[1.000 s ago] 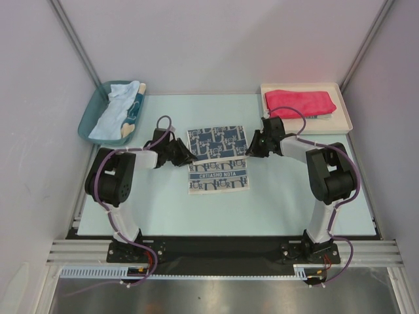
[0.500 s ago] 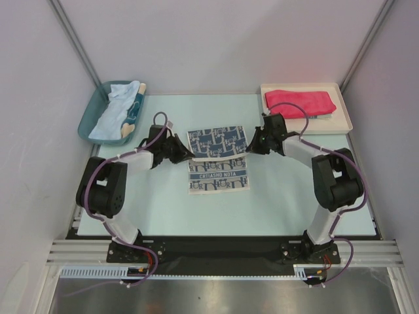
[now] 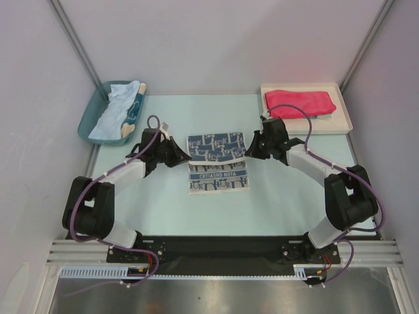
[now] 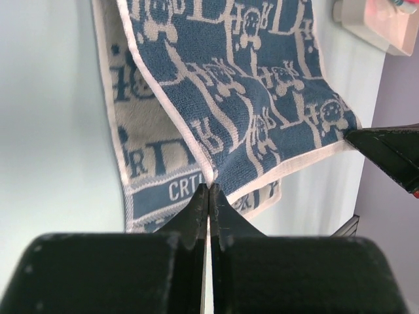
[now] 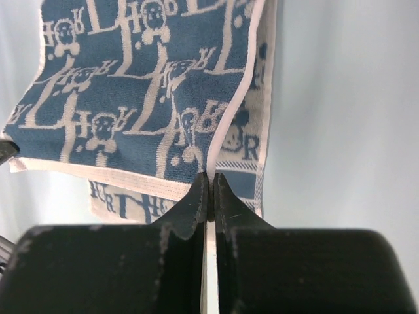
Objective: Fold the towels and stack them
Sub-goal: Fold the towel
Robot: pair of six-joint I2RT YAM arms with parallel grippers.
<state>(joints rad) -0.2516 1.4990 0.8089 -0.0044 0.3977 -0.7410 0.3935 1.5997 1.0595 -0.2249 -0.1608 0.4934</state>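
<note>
- The blue-and-white towel [image 3: 217,161] is mid-table, between my two arms. Its near strip with the lettering lies flat and its far part is raised off the table [image 3: 294,196] in my grip.
- It's soft and light, I'd say: thin terry that droops between the two pinch points and will go wherever I drag it. It shouldn't slip much, since the weave gives my pads something to bite.
- The best hold looks like the white hem at the side edges, one pinch per side, so the lifted edge stays taut and level. An uneven pull would skew the fold.
- My left claw [image 4: 209,196] has its fingers pressed together on the hem at the towel's left edge, cloth running straight into the tips.
- My right claw [image 5: 208,186] is the same story on the right edge, nipping the hem with the dark patterned face hanging from it.
- Both arms reach out low and long, forearms angled inward, claws facing each other across the cloth.
- Further out, the red-pink towel [image 3: 299,103] lies on the white tray [image 3: 345,119] far right, and a pale blue towel [image 3: 116,111] is in the teal bin [image 3: 88,124] far left.
</note>
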